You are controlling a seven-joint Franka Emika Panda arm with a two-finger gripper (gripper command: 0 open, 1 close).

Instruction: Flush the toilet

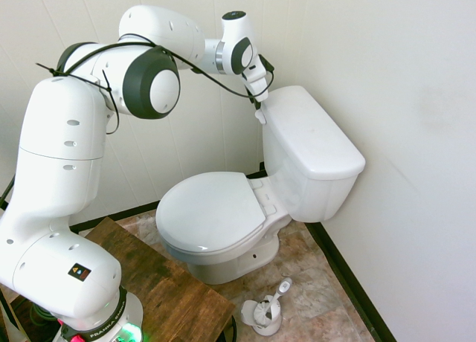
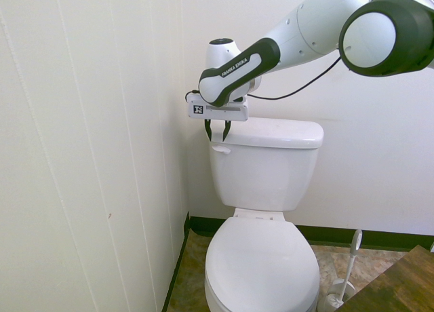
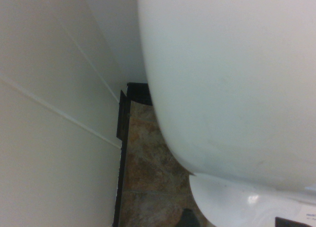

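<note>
narrow gap between toilet (image 2: 264,166) tank and panelled wall (image 2: 102,149), open space above seat

Big glossy white arm (image 1: 67,156) here, all rounded shells; each joint is capped by a dark grey ring around a white dome, the largest of them (image 1: 151,82) plain in the first exterior view; small round holes dot the white casings; a thin black cable (image 1: 190,59) loops loosely along the upper links; there's a small square sticker with coloured dots low on the base segment, and "FRANKA EMIKA" lettering on the dark ring beneath, with a green glow under it; from the other side, a dark band (image 2: 234,71) carries the same name in white; the gripper (image 2: 217,130) has a flat white body with a black-and-white square marker and slim dark fingers (image 2: 208,129).
</note>
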